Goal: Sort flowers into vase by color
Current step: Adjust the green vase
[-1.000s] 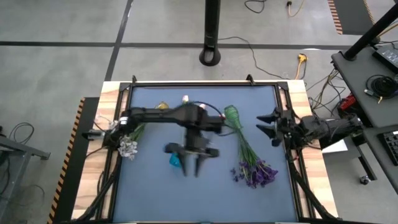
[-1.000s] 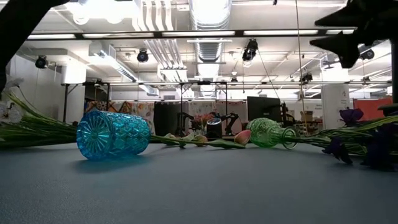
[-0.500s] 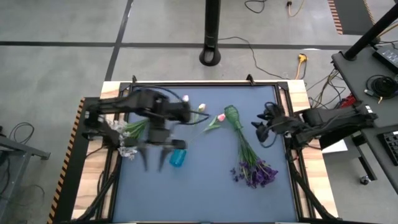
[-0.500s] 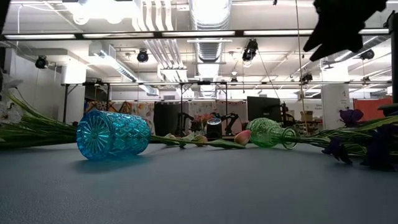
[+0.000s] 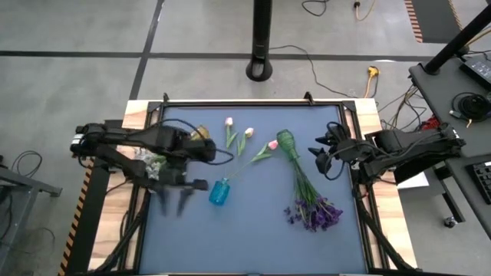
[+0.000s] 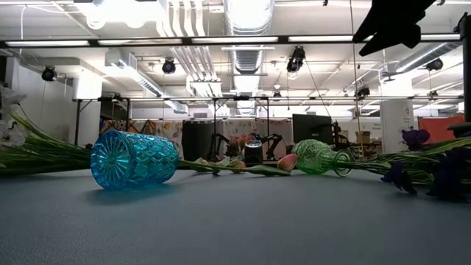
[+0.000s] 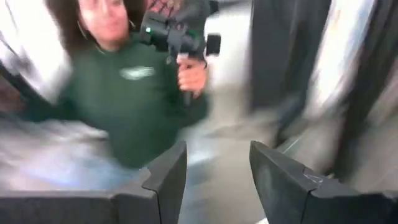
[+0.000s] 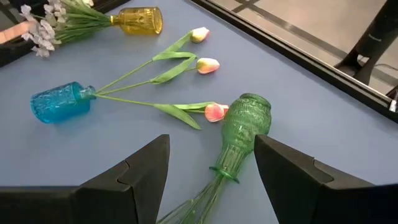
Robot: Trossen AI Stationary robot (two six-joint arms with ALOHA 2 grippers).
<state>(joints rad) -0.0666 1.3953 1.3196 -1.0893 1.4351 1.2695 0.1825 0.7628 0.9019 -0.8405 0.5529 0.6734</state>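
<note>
1. High view: the table carries three tipped vases, each with stems already in its neck.
2. Green vase lies beside the right gripper, purple flowers trailing toward the front edge; that gripper is open and empty.
3. Left gripper, also open and empty, hangs near the blue vase, whose pink tulips point away.

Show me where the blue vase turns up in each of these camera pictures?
High view: the blue vase lies left of centre.
Low view: it lies on its side at the left, base toward the camera.
Left wrist view: not in it.
Right wrist view: far left, pink tulip stems in its neck.
Shared landmark: the green vase, also lying down.
</note>
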